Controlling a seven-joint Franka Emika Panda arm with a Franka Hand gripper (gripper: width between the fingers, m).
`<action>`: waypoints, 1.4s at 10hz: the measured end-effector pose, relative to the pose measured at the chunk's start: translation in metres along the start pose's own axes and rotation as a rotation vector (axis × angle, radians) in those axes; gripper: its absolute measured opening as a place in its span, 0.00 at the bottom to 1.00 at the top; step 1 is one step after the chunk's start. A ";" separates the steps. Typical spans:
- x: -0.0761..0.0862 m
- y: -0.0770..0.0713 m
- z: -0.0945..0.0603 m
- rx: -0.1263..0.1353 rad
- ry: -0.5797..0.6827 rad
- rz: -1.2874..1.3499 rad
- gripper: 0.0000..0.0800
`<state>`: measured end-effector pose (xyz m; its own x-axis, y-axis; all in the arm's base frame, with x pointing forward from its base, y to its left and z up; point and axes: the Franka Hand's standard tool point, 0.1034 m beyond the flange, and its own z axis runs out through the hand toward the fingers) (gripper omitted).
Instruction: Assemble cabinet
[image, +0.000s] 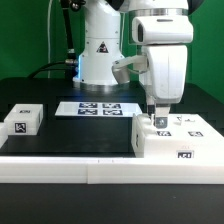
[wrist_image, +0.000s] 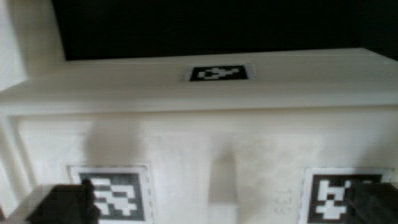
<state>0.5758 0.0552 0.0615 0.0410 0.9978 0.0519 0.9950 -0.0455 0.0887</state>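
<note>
White cabinet (image: 190, 140) beneath gripper (image: 157, 119)

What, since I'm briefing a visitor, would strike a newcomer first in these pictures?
The white arm towers at the exterior view's right, its tool down at the top of the cabinet. A small tagged block sits at the exterior view's left, with the marker board farther back between them.

The marker board (image: 98, 108) lies flat on the black counter (image: 75, 138) and shows several square black-and-white tags. To the exterior view's left of the marker board, nearer the camera, sits a small white block (image: 22, 121) carrying such tags. Behind the marker board stands a green wall (image: 25, 40). In front of the marker board, a white ledge (image: 60, 168) borders the counter.
</note>
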 end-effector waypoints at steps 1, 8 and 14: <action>0.000 0.000 0.000 0.000 0.000 0.000 0.97; -0.003 -0.036 -0.030 -0.052 -0.002 0.259 1.00; -0.004 -0.044 -0.025 -0.090 0.056 0.621 1.00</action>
<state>0.5300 0.0522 0.0826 0.6013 0.7803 0.1722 0.7758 -0.6217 0.1082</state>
